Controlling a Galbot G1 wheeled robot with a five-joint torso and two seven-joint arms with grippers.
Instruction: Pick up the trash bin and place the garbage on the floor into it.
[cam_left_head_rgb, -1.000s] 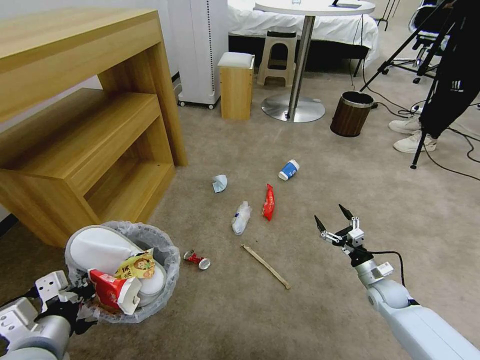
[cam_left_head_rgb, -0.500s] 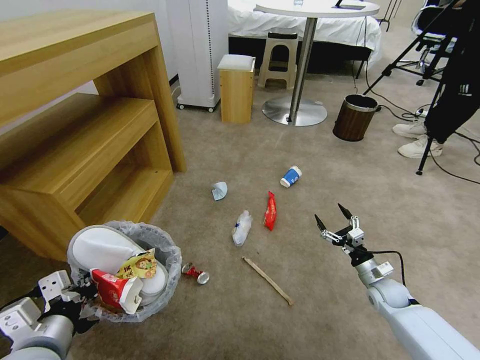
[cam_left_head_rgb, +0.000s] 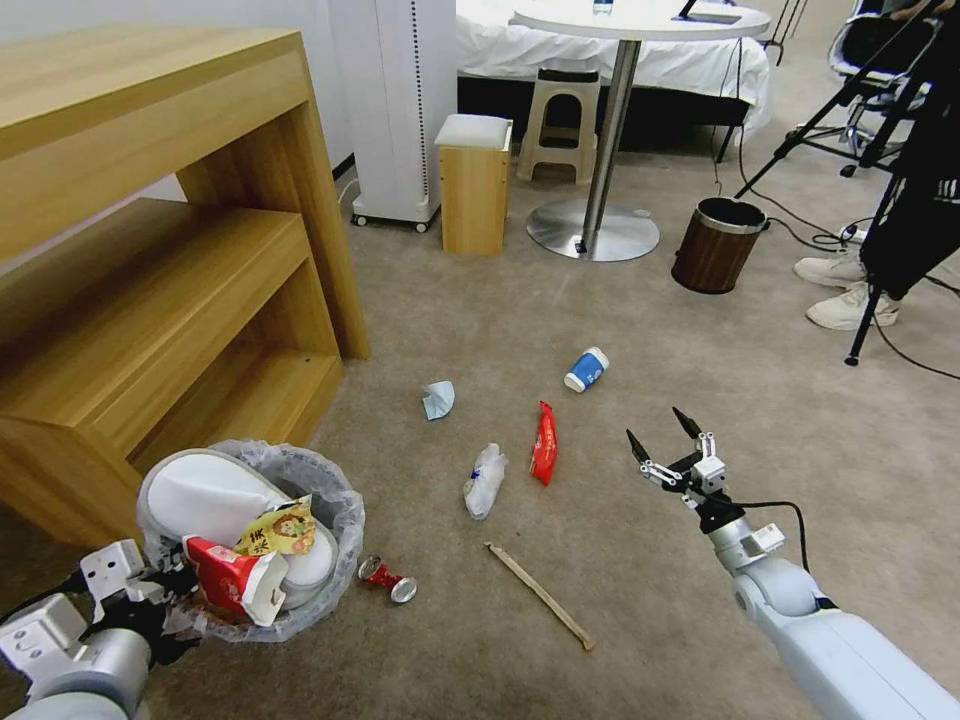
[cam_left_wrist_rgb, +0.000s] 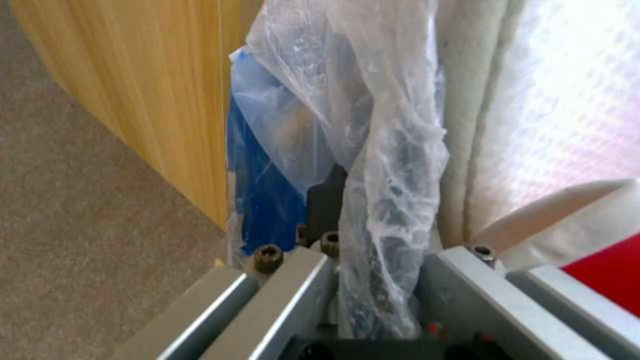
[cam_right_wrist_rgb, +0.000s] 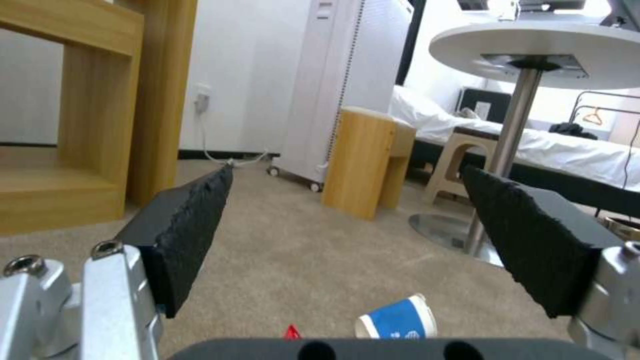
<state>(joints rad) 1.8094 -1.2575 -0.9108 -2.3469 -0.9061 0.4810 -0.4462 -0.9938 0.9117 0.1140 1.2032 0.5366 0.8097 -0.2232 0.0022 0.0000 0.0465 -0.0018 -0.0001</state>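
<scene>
Right gripper: fingers spread wide apart, grasping nothing, held above the floor just right of the red wrapper. In the right wrist view the blue paper cup lies on the carpet between and beyond the two dark pads.

Left gripper: fingers clenched on the near rim of the trash bin, with the crinkled liner bag pinched between them; the bin's blue wall sits just beside the wooden shelf unit. The bin is held at the near end of that shelf unit. Inside it: a white slipper, a red-white carton, a yellow printed packet.

Litter on the floor, placed from the red wrapper:
- crushed bottle just to its left
- blue paper cup beyond it, toward the round desk's base
- crumpled tissue further left, beyond the bottle
- wooden stick nearer the robot
- red can left of the stick, just beside the trash bin.
</scene>
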